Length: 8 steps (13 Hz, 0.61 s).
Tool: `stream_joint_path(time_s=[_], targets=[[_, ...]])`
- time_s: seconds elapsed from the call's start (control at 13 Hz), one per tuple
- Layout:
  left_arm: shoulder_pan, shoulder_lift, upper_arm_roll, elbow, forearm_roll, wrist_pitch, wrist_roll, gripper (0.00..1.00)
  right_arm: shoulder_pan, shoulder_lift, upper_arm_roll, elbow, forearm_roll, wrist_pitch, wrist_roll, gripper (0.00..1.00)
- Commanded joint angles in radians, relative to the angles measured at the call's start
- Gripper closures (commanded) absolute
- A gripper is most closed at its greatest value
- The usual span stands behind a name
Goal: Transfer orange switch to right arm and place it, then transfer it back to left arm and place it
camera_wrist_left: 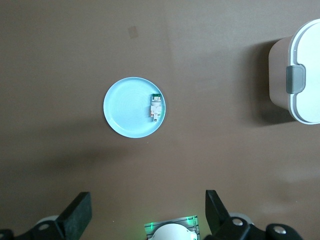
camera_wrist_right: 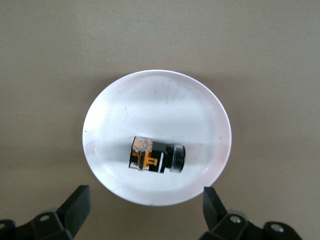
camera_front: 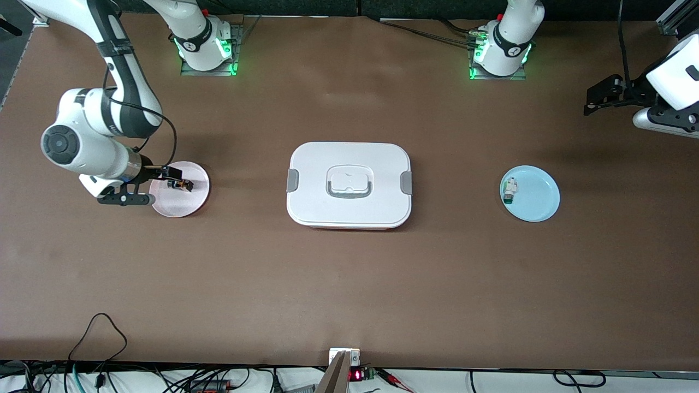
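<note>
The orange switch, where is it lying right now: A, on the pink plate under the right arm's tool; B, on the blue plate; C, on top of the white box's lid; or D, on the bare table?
A: the orange switch lies on its side on the pink plate, with the right tool open above it and not yet touching it; the blue plate carries only a white-and-green component.

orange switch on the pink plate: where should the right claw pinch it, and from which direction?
Come straight down: the right claw hangs open over the pink plate. The orange switch lies on its side, so pinch the flat long sides of its black body, not the round end or orange end.
</note>
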<state>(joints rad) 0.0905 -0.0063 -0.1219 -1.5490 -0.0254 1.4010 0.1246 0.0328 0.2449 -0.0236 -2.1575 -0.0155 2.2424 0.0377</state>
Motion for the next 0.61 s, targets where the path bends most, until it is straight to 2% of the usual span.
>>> stream_joint_path(time_s=[0.0,0.54], targets=[[0.008,-0.015,-0.001,-0.01,-0.014,-0.008,0.024,0.0,0.003,-0.019,-0.001,-0.105,-0.004,0.138,0.013,0.0],[0.008,-0.015,-0.001,-0.01,-0.016,-0.01,0.024,0.0,-0.013,0.042,-0.001,-0.108,-0.017,0.215,0.07,0.0]])
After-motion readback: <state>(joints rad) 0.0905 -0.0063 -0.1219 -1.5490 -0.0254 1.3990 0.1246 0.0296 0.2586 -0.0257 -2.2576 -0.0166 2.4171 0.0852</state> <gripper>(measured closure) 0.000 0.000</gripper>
